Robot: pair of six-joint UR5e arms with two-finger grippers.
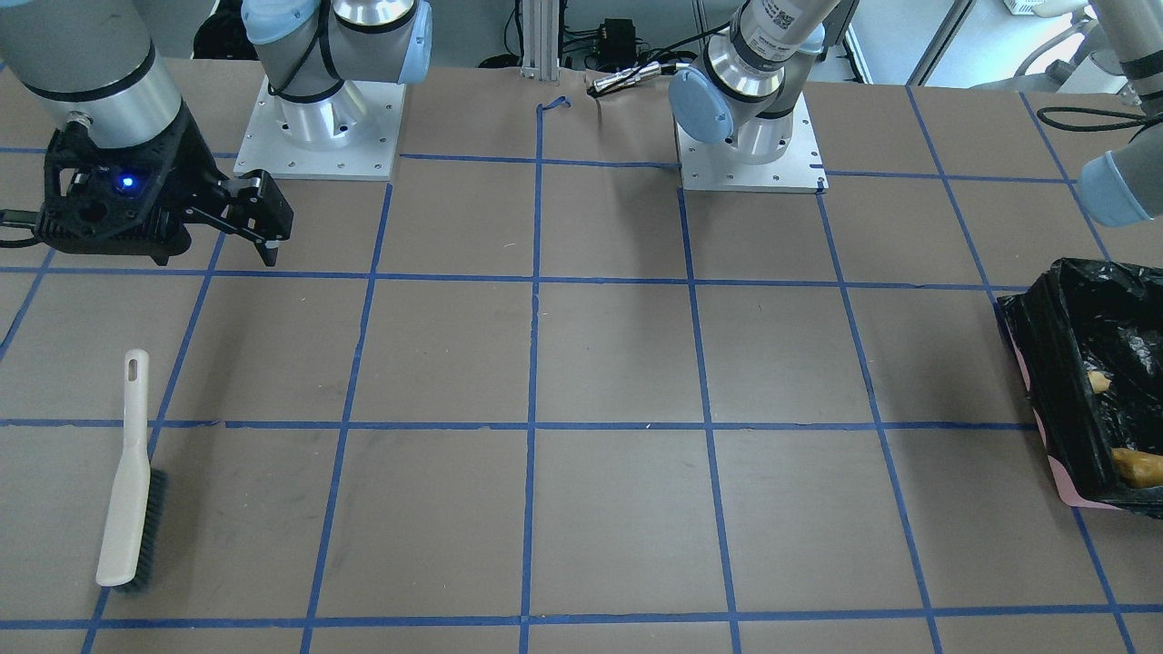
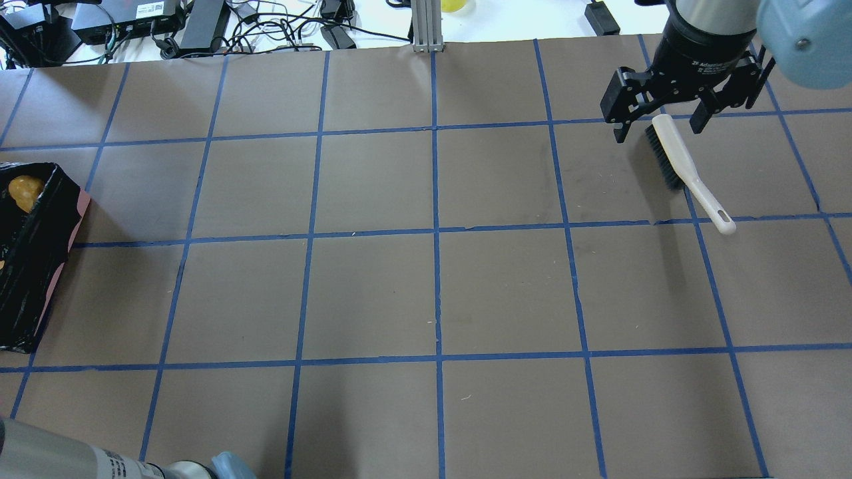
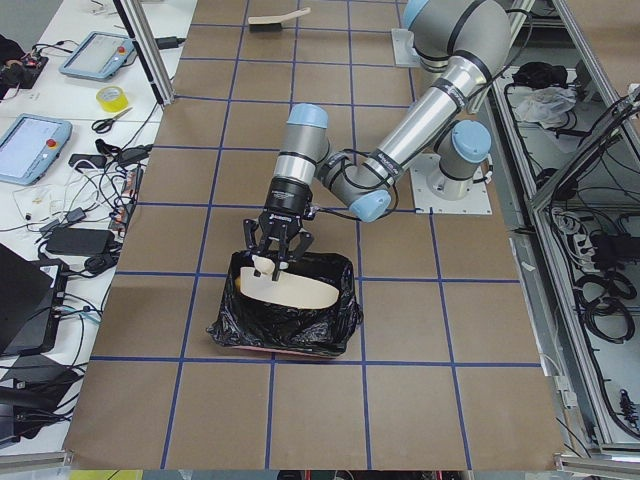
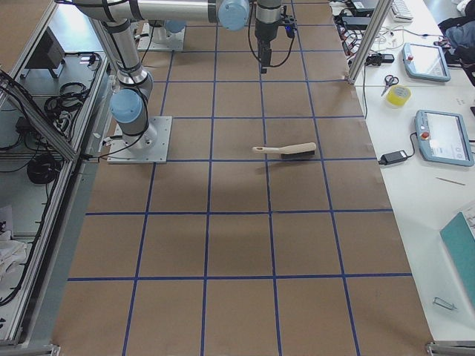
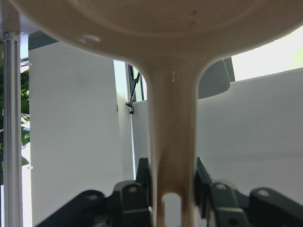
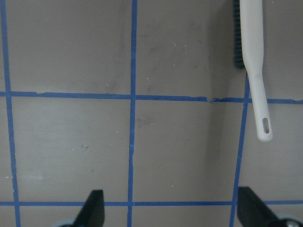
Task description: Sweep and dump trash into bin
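The left arm stretches out over the bin (image 3: 232,330), wrist pointing mostly sideways. The left end effector (image 3: 277,243) is clamped on the handle of a beige dustpan (image 3: 300,291), which hangs tilted over the bin's black-lined opening. At the other end of the surface (image 1: 618,363), the right arm hovers with the right end effector (image 6: 173,213) spread wide and holding nothing (a brush (image 2: 679,156) lies flat beneath it). Golden-brown pieces of trash (image 1: 1136,465) sit inside the bin.
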